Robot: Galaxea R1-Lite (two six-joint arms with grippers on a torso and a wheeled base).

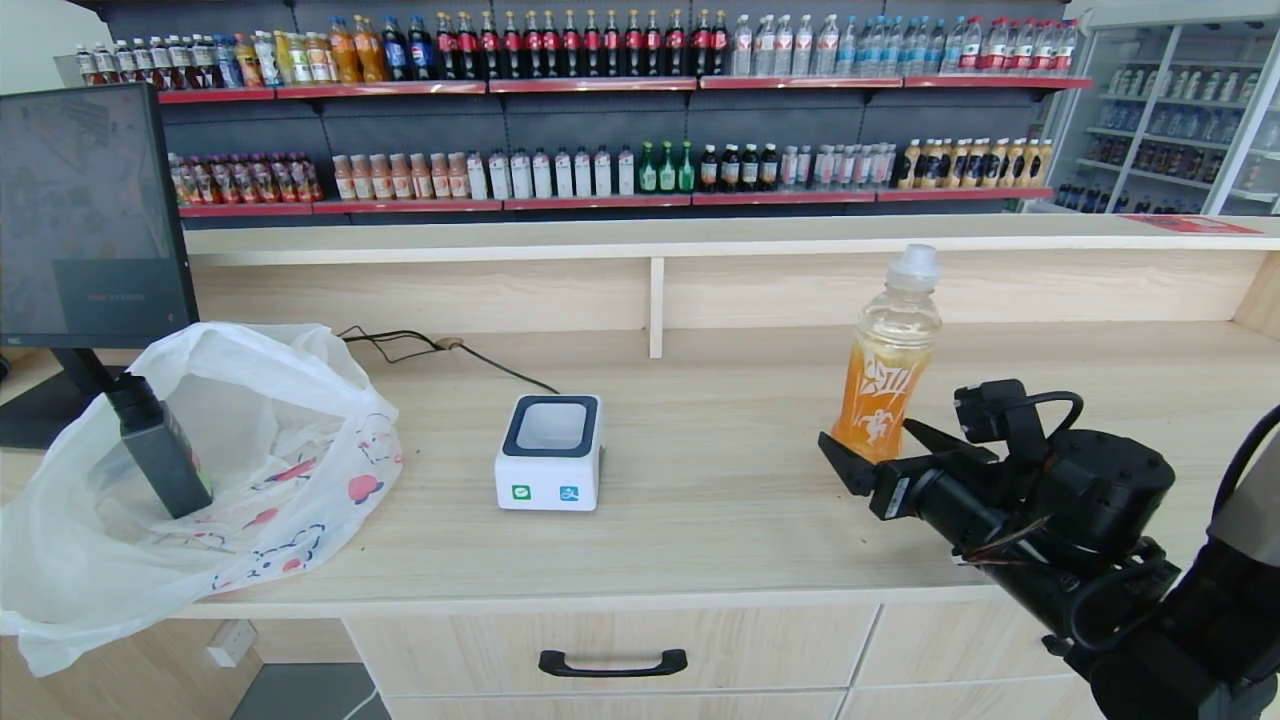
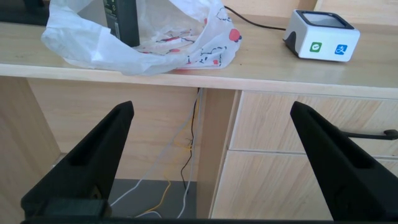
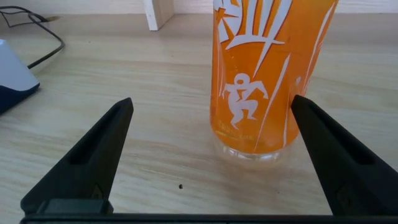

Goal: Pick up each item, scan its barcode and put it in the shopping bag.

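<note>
Head view: The right fingers (image 1: 848, 466) are spread wide and hold nothing. The bottle (image 1: 889, 360) stands upright on the counter (image 1: 720, 520), just beyond the fingertips, in line with the gap between them. The scanner (image 1: 550, 451) sits well apart from these fingers, toward the robot's left. The shopping bag (image 1: 270, 450) lies farther left, mouth open, at the counter's front edge.

Left wrist view: The left fingers (image 2: 93, 155) are fully spread and hold nothing. They sit in front of the counter edge, facing the cabinet front. The shopping bag (image 2: 155, 46) and the scanner (image 2: 323, 40) rest on the counter beyond the fingertips.

Right wrist view: The right fingers (image 3: 93, 162) flank the bottle (image 3: 261, 93) without touching it. The bottle base rests flat on the counter, nearer one finger than the other.
</note>
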